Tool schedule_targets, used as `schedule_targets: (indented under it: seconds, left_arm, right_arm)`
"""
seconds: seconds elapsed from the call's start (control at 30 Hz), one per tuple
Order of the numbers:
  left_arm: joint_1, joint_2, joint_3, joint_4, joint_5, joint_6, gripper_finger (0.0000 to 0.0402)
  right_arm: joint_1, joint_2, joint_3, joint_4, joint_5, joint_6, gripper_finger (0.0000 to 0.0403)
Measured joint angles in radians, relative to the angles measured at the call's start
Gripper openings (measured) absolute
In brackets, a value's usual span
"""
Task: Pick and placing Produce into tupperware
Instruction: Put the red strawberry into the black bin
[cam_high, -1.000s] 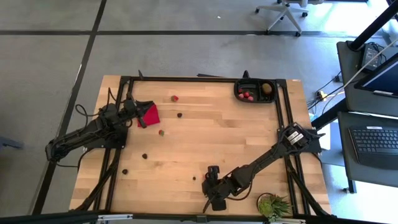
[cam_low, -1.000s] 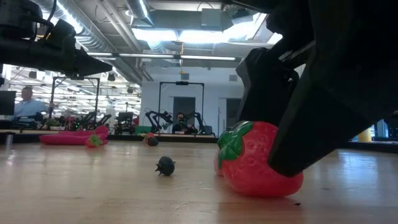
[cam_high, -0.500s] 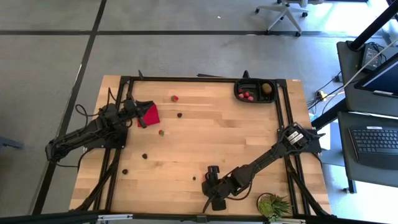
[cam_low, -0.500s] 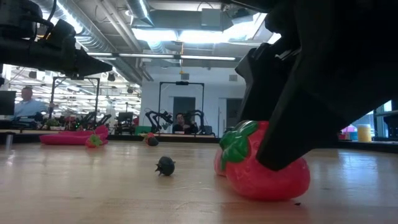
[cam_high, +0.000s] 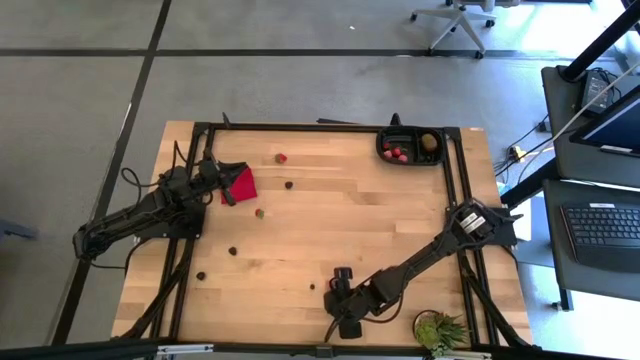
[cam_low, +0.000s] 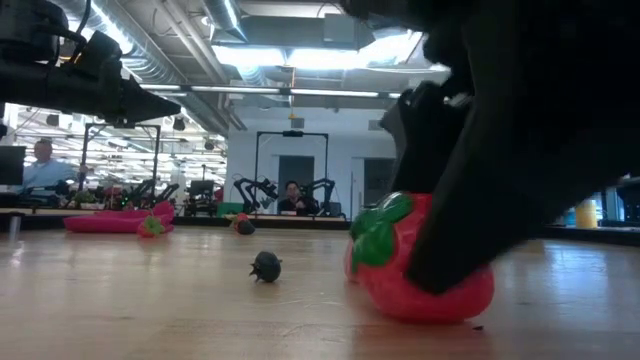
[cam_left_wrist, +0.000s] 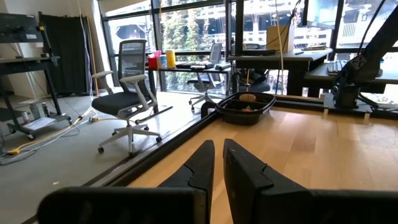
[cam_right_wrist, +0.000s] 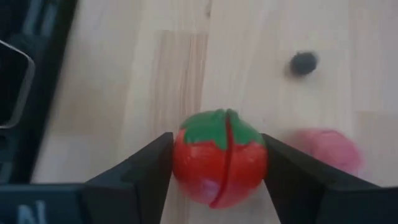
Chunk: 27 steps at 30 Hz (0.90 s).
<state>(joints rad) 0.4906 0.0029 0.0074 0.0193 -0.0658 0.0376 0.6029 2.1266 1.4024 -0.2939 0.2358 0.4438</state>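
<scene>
My right gripper (cam_high: 341, 305) is near the table's near edge, shut on a red strawberry with a green cap (cam_right_wrist: 219, 158). The strawberry also shows large in the low view (cam_low: 420, 265). The arm hides it in the high view. The black tupperware tray (cam_high: 384, 150) stands at the far right corner with red pieces and a brown lump in it. Loose pieces lie on the wood: a strawberry (cam_high: 282, 157), another (cam_high: 259, 212) and small dark ones (cam_high: 288, 184) (cam_high: 232, 250) (cam_high: 200, 275). My left gripper (cam_high: 222, 190) is shut and empty by the red cloth (cam_high: 240, 184). My right gripper pinches the strawberry's two opposite sides (cam_right_wrist: 181, 158) between its two fingers (cam_right_wrist: 146, 168), just below the green cap. The fingers come slanting down from above and from the table's right. The strawberry lies tilted with its underside (cam_low: 425, 315) on the table.
A second red piece (cam_right_wrist: 326, 152) and a small dark round one (cam_right_wrist: 303, 62) lie just beyond the held strawberry. A spiky green plant (cam_high: 440, 330) stands at the near right corner. Black frame rails (cam_high: 455, 180) run along the table's edges.
My right gripper has come a little lower around the strawberry. In the low view its near finger now covers more of the fruit. The strawberry has rocked slightly and stays on the table.
</scene>
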Motion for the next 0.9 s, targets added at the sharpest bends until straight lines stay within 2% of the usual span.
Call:
schedule_targets:
  seconds: [0.43, 0.57, 0.73, 0.9]
  left_arm:
    - [0.0, 0.0, 0.0, 0.0, 0.0, -0.002, 0.0027]
    - [0.0, 0.0, 0.0, 0.0, 0.0, -0.002, 0.0027]
    - [0.0, 0.0, 0.0, 0.0, 0.0, -0.002, 0.0027]
    - [0.0, 0.0, 0.0, 0.0, 0.0, -0.003, 0.0027]
  right_arm:
    - [0.0, 0.024, 0.0, 0.019, -0.007, 0.007, 0.0231]
    - [0.001, 0.023, 0.006, 0.009, 0.022, 0.058, 0.0216]
    - [-0.02, 0.022, 0.086, -0.149, 0.033, 0.157, 0.0181]
    - [-0.044, 0.022, 0.201, -0.377, 0.034, 0.236, 0.0185]
